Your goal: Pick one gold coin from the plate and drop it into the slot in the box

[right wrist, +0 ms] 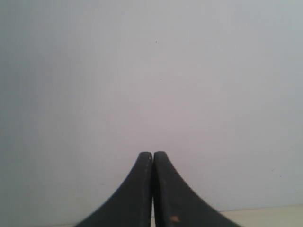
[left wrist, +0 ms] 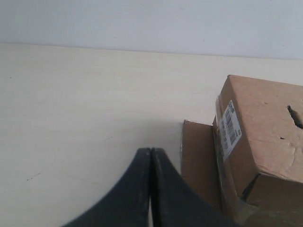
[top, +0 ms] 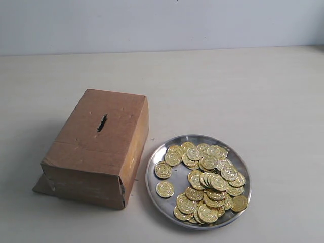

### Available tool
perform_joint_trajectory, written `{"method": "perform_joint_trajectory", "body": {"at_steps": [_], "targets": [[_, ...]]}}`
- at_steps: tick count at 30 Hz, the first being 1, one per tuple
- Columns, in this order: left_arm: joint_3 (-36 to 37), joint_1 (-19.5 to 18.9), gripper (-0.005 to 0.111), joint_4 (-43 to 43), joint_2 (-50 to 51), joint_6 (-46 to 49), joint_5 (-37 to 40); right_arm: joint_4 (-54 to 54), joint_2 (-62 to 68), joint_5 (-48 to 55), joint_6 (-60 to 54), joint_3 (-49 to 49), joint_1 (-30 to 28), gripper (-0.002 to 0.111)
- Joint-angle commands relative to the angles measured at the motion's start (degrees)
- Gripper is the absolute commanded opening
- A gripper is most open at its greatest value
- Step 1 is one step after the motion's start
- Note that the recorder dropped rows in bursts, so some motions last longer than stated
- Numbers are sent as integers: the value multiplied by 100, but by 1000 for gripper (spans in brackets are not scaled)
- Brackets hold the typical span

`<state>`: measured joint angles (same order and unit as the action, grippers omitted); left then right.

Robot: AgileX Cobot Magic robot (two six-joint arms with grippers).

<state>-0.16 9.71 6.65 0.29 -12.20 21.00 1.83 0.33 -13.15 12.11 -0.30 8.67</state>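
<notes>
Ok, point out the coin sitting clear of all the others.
The lone coin by the plate rim nearest the box corner: bare metal rings it, while every other coin touches or overlaps a neighbour.

Box (top: 96,147) matt brown cardboard, worn; plate (top: 177,177) shiny metal; coins (top: 210,182) glossy gold; table (top: 228,91) smooth pale wood-look.

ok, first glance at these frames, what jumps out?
The heap of gold coins on the silver plate, lower right in the exterior view. Just left of it stands the brown cardboard box, with a ragged dark slot in its top. Both wrist views show shut jaws: the left gripper near the box, the right gripper facing a blank wall.
</notes>
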Motion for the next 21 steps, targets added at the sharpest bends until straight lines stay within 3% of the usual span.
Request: {"method": "perform_joint_trajectory", "body": {"at_steps": [1,21], "targets": [[16,-5,0,17,-29,3,-70,-22,-33,-20,8,30,-39,0],[16,149,0,-819,-29,1331,-98,-22,-33,-20,8,30,-39,0]]}}
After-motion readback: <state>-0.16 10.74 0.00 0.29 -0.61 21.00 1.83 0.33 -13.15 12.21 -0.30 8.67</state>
